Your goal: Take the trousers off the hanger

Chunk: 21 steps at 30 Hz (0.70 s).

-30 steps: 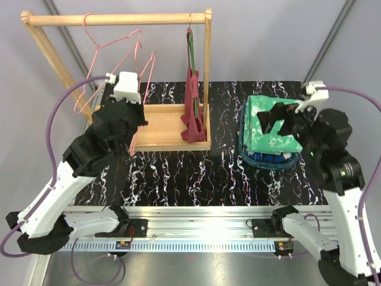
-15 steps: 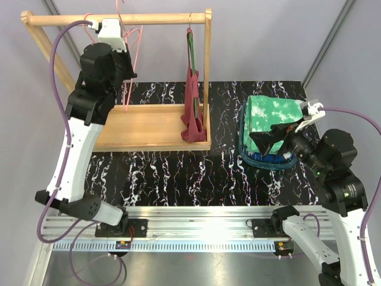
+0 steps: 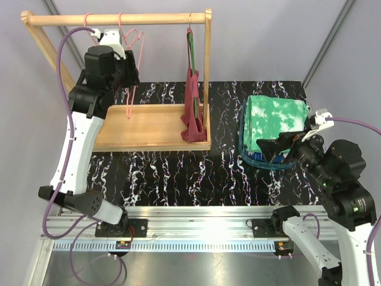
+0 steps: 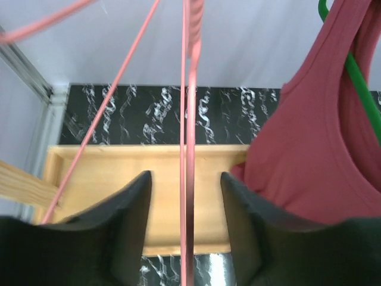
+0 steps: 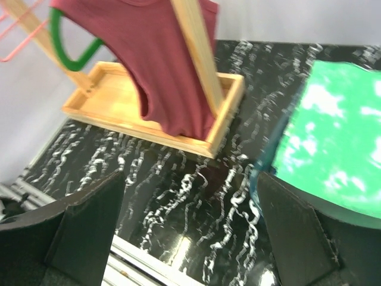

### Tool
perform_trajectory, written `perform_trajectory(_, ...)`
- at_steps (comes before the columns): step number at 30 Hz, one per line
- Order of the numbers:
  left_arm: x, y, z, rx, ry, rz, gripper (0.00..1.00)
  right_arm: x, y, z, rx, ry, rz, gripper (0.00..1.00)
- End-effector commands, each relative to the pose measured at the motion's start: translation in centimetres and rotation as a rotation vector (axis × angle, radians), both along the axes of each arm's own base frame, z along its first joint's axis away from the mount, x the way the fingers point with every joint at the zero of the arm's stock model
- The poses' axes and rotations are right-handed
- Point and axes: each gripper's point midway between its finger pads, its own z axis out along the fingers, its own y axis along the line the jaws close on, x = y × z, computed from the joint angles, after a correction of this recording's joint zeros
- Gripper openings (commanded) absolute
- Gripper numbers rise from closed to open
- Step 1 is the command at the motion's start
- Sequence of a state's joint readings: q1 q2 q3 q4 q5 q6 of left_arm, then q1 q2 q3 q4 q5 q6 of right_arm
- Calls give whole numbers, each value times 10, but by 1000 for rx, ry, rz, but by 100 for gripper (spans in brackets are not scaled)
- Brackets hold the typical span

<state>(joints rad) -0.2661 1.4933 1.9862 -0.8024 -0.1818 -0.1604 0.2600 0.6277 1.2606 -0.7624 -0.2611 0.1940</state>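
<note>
Green trousers (image 3: 277,119) are lying folded atop blue trousers (image 3: 265,158) on the worktop's (image 3: 178,173) right side, off any hanger.

Left wrist: left tool (image 4: 186,226) is standing partly open, with pink hanger (image 4: 189,119) wire passing between its fingers and touching neither.

Right wrist: right tool (image 5: 190,238) is gaping wide and holding nothing.
</note>
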Motion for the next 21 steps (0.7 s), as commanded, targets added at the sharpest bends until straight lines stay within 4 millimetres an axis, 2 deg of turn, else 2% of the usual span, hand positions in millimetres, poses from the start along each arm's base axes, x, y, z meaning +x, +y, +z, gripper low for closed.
perform_trajectory(1, -33, 3, 34, -74, -88, -22, 61, -2, -23, 0, -47, 18, -117, 99)
perform_trajectory(2, -37, 3, 29, -77, -77, -22, 65, -2, -27, -1, -53, 25, -137, 99)
perform_trajectory(3, -51, 5, 38, -93, -101, -26, 68, -1, -36, -3, -65, 33, -189, 99)
perform_trajectory(4, -59, 7, 37, -95, -95, -26, 73, -4, -41, -6, -77, 51, -212, 100)
perform_trajectory(5, -64, 9, 25, -93, -69, -23, 78, -4, -47, -7, -88, 54, -245, 99)
perform_trajectory(6, -82, 13, 32, -113, -96, -21, 84, -5, -54, -8, -103, 61, -276, 99)
perform_trajectory(8, -102, 18, 27, -125, -108, -18, 93, -10, -66, -12, -136, 76, -328, 99)
perform_trajectory(9, -124, 25, 18, -130, -118, -9, 95, -12, -70, -12, -148, 79, -345, 100)
perform_trajectory(10, -133, 27, 15, -137, -134, -9, 98, -15, -74, -15, -172, 87, -351, 100)
perform_trajectory(11, -143, 30, 11, -137, -144, -13, 99, -17, -78, -14, -184, 83, -367, 99)
perform_trajectory(12, -150, 33, -10, -124, -116, -2, 99, -19, -81, -13, -191, 81, -375, 99)
perform_trajectory(13, -172, 42, -4, -134, -167, 8, 99, -22, -83, -16, -205, 91, -383, 99)
perform_trajectory(14, -182, 47, -11, -130, -175, 17, 99, -24, -87, -14, -209, 89, -398, 99)
perform_trajectory(15, -187, 54, -29, -105, -148, 46, 99, -27, -88, -16, -219, 103, -399, 99)
perform_trajectory(16, -205, 62, -30, -104, -189, 62, 99, -30, -91, -15, -222, 103, -408, 100)
perform_trajectory(18, -217, 77, -42, -54, -201, 105, 99, -34, -95, -17, -234, 108, -424, 99)
perform_trajectory(19, -221, 83, -61, -28, -173, 126, 99, -38, -98, -19, -244, 115, -430, 99)
perform_trajectory(21, -240, 91, -67, 17, -220, 123, 99, -44, -104, -20, -247, 110, -458, 100)
